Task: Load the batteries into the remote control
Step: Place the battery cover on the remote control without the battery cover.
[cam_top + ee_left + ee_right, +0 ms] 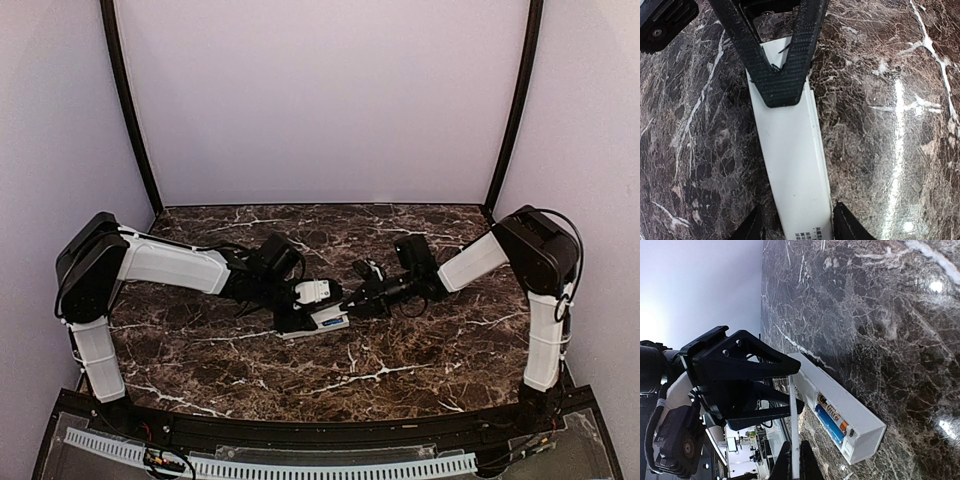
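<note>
Batteries [830,419] are seated in the remote control [840,396], laid on the counter [890,315] near the left fingers [750,365], whose hold cannot be told, while the cover [790,165] is pinched by closed right fingers [807,45], likely for refitting.

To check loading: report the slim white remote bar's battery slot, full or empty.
Full: a blue cylindrical battery and an orange-tipped one fill the open slot.
</note>
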Available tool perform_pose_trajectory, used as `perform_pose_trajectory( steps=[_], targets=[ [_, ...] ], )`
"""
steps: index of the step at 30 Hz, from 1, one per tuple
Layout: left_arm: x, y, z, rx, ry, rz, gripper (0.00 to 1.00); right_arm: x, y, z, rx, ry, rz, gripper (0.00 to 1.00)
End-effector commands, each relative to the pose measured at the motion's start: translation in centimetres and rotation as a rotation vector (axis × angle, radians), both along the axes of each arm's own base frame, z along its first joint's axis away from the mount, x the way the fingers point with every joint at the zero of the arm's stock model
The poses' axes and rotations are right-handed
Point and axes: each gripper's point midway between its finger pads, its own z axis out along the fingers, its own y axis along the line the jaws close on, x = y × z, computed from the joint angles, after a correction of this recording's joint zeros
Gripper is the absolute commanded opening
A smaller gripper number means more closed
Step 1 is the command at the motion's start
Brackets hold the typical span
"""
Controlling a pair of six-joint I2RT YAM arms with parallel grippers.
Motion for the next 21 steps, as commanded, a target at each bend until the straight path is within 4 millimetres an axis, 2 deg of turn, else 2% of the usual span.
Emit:
perform_pose_trajectory(
  steps=[1, 17, 21],
  targets=[
    [-0.6, 0.1, -0.1, 0.014, 0.037, -0.006, 0.45, 0.3, 0.2, -0.5, 0.006, 0.003, 0.005, 0.00],
    [-1.1, 0.4, -0.7, 0.036, 0.076, -0.009, 0.25, 0.2, 0.0, -1.5, -0.016, 0.016, -0.003, 0.00],
    [-1.2, 0.4, -0.7, 0.037, 0.077, -0.012, 0.24, 0.5, 0.0, -1.5, -0.023, 0.009, -0.007, 0.06]
  ],
)
